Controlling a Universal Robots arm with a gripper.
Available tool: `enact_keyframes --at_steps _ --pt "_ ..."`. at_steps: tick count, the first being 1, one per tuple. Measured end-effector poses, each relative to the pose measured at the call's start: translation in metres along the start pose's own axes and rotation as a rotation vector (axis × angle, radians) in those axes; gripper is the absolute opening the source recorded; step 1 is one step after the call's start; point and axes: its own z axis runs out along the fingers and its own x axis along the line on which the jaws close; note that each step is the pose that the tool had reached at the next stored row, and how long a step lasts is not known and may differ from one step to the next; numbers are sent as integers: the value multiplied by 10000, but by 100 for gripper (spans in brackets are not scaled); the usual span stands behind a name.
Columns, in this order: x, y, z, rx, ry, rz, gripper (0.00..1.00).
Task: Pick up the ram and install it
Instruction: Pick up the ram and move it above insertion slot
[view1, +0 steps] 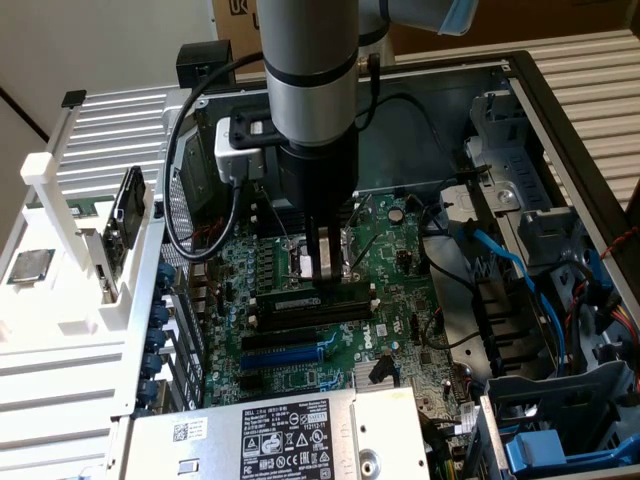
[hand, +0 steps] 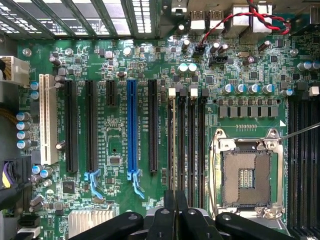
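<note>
As the gripper (view1: 322, 275) holds it, ram (view1: 290, 300) meets slot (hand: 172, 95)

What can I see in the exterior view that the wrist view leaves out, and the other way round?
Exterior view: the robot arm, the white rack, a silver processor chip and the labelled power supply. Wrist view: the open processor socket and a white slot. Shared: the green motherboard, and the gripper closed on the ram, which stands in a memory slot.
</note>
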Motion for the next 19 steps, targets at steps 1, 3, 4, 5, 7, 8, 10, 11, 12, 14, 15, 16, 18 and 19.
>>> enact_keyframes --at_steps 1,3,4,5,7,8,10,11,12,14,15,16,18,19 --pt "0 0 1 0 -1 0 12" --pt "-2 4 6 2 -4 1 12" --pt "-4 9 8 2 -2 0 12" --pt "-6 13 11 2 -1 -3 12" --pt "-8 20 14 3 -1 -6 12" --pt "-8 20 15 3 0 -10 12" --pt "-8 20 15 3 -1 -16 12" --pt "-9 21 16 3 -1 -17 12" --pt "-9 21 16 4 -3 -19 12" --pt "-11 21 17 4 -4 -26 12" --pt "-12 21 17 4 -2 -29 12" --pt "-12 21 17 3 -2 -33 12" --pt "-13 21 16 3 0 -44 12" --pt "-13 21 16 3 0 -44 12"
